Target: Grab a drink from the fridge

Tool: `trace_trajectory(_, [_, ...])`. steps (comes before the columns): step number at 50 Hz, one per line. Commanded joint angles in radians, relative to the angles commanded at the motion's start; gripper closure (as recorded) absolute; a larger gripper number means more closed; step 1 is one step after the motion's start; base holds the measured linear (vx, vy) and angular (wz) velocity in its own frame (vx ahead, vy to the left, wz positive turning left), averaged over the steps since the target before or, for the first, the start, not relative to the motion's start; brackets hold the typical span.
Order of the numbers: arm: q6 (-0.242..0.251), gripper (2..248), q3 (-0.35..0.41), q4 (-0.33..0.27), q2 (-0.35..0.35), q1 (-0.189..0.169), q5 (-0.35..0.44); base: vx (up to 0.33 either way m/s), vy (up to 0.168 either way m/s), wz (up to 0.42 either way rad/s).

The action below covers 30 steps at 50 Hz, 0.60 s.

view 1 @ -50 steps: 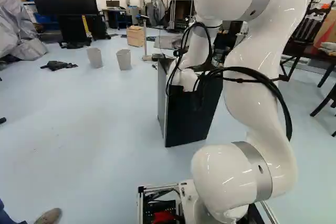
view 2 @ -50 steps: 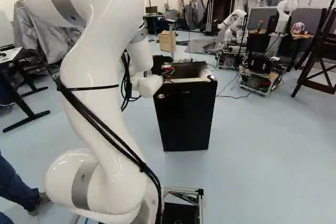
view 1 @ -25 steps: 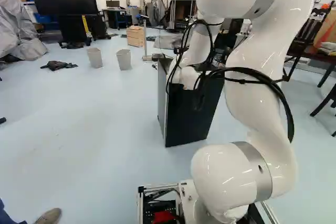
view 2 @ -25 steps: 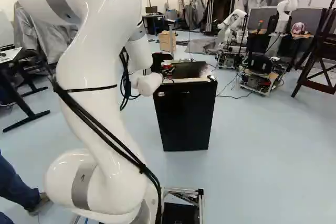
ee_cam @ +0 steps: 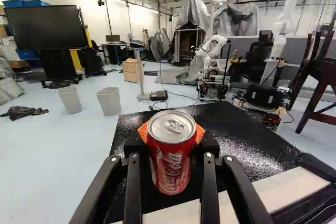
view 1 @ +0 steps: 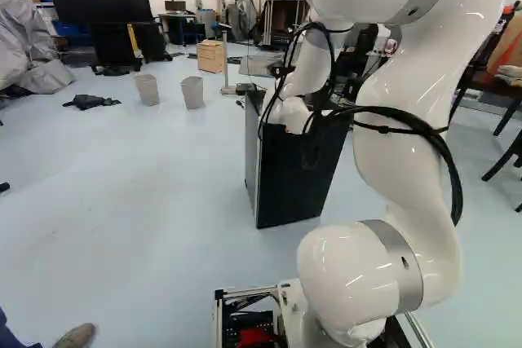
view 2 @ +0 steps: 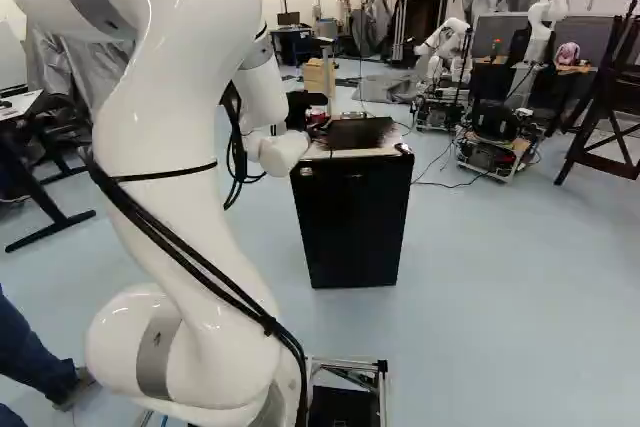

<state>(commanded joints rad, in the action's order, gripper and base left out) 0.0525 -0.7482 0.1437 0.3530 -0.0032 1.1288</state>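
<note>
Gripper [view 2: 306,105] closed around its catch, I hold a red can [ee_cam: 169,163] upright, my fingers parted by its width. White script runs down its glossy side beneath a silver lid [ee_cam: 171,126] and pull tab. Can and grip are above the black fridge [view 2: 350,222]; beyond are pale bins [ee_cam: 108,102], a wooden box [ee_cam: 131,72] and another robot [ee_cam: 211,48].

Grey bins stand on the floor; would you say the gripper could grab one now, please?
Probably not: the gripper is shut on the red soda can, and the bins stand well beyond.
</note>
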Motion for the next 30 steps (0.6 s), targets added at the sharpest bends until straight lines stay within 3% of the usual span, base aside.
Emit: trace_trajectory(30, [-0.003, 150, 0.032, -0.007, -0.032, 0.000, -0.012, 0.000, 0.000, 0.000])
